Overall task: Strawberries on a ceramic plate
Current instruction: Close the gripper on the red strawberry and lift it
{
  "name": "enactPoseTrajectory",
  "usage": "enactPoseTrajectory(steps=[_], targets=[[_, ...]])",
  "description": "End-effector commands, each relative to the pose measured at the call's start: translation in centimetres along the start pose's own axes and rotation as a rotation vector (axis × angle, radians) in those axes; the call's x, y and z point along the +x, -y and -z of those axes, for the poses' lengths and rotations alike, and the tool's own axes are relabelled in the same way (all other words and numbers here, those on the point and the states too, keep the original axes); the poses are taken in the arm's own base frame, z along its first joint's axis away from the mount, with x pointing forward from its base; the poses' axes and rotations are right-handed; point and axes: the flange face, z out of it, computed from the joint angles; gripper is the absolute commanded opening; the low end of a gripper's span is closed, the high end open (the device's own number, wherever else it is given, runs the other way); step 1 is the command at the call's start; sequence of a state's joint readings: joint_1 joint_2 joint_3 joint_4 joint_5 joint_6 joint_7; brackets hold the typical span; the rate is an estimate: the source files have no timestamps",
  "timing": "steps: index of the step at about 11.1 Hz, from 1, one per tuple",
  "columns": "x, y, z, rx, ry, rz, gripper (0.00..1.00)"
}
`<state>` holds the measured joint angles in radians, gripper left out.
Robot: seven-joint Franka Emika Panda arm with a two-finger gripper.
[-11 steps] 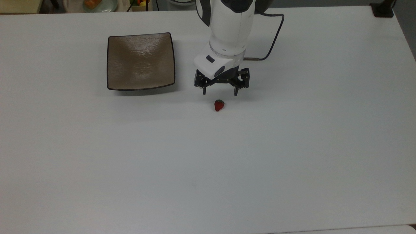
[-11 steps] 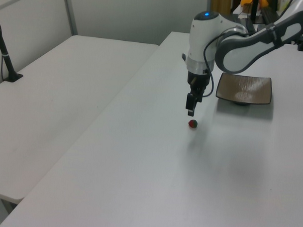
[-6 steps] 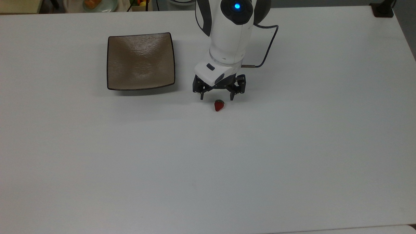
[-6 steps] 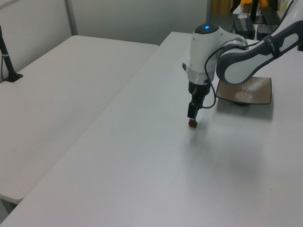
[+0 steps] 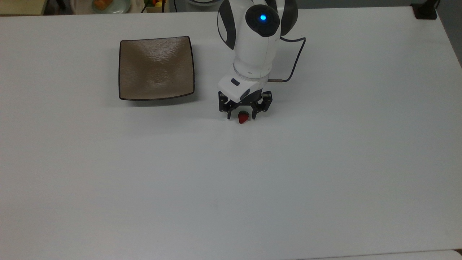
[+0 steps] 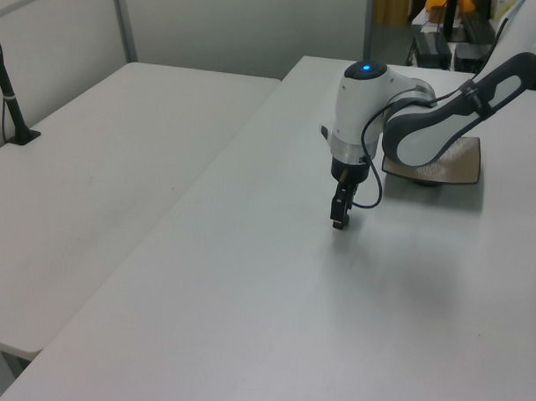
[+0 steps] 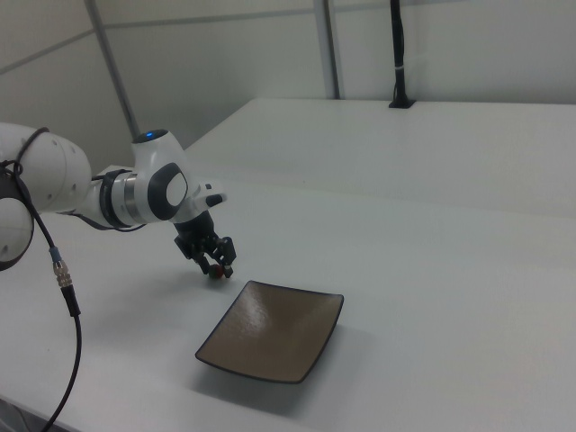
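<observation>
Gripper (image 5: pixel 242 116) w/ fingers spread either side of strawberry (image 5: pixel 243 117), no grip yet. Ceramic plate (image 5: pixel 156 67) bare; lift & transfer left.

White table (image 5: pixel 325 180), pale dish w/ orange food (image 5: pixel 108 5) at back.

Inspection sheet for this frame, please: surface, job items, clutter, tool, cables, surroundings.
Surface: white table, bare apart from the job's things.
Job's things: strawberry lies on the table, not on the plate; square brown ceramic plate holds nothing and sits to the top view's left of the berry.
Clutter: nothing seen on the table.
Tool: tool is down at the strawberry, open, one finger on either side, not yet closed on it.
Cables: black cable loops from the wrist.
Surroundings: a second white table stands alongside; a pale dish with orange food sits beyond the far edge.
</observation>
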<state>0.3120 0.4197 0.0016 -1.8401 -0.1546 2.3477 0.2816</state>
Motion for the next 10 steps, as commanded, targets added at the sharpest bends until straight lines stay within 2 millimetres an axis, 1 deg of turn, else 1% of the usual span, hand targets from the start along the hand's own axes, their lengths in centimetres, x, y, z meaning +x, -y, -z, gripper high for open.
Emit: enactPoseTrajectory(steps=[1,2,3,5,7,8,9,10], targets=[[-0.2,0.1,0.4,-0.006,-0.026,0.011,0.32],[-0.1,0.0,0.4,-0.006,-0.025,0.009,0.16],[0.0,-0.1,0.5,-0.002,-0.029,0.003,0.13],[0.3,-0.4,1.6,0.005,-0.042,-0.009,0.12],[0.4,-1.0,3.3,0.01,-0.057,-0.026,0.13],[0.5,-1.3,4.6,0.014,-0.073,-0.033,0.13],[0.5,-1.8,6.6,0.03,-0.072,-0.062,0.13],[0.4,-2.8,8.4,0.053,-0.061,-0.099,0.14]])
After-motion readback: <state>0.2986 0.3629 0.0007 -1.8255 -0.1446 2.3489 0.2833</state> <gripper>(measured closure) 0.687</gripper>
